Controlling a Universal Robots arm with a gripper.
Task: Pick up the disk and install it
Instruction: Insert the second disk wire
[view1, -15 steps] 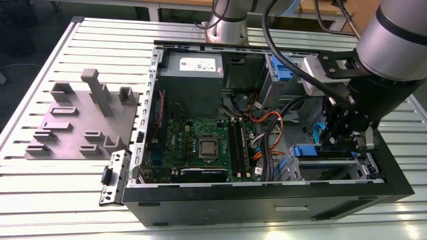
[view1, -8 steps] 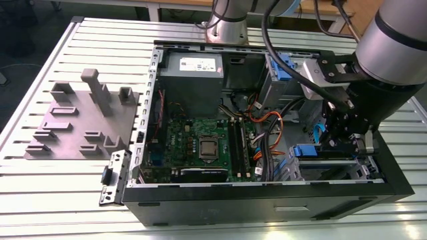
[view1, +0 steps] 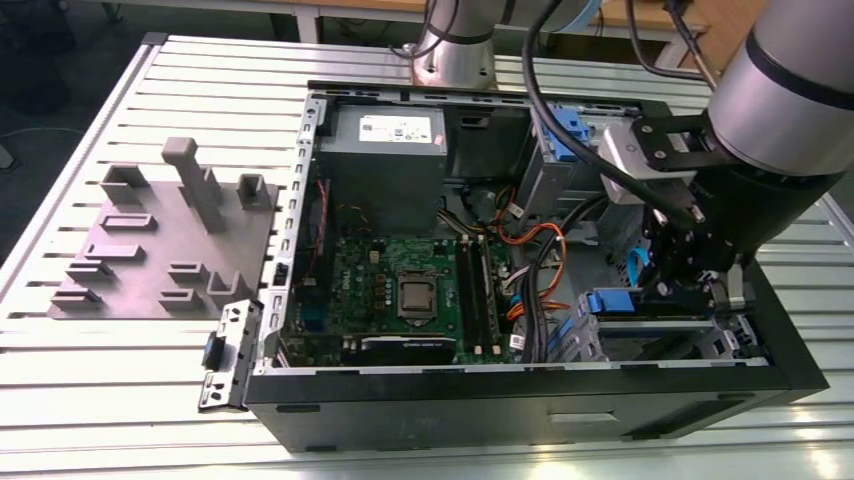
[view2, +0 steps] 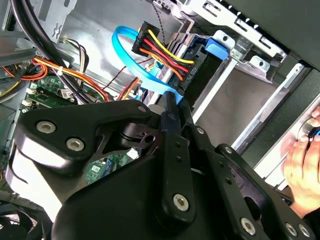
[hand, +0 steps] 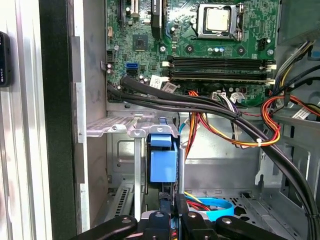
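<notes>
The disk sits in the drive bay at the front corner of the open computer case, on the exterior view's right; its blue frame end faces out. In the first wrist view the disk's blue end stands in the metal cage just ahead of my gripper. In the exterior view my gripper hangs right beside that blue end. In the second wrist view its fingers lie close together, and my gripper most likely holds something I cannot make out. Whether the tips touch the disk I cannot tell.
A light blue flat cable and red-yellow-black power leads run close to the fingers. A person's hand rests at the case edge. The green motherboard fills the case middle. A grey slotted tray lies on the exterior view's left.
</notes>
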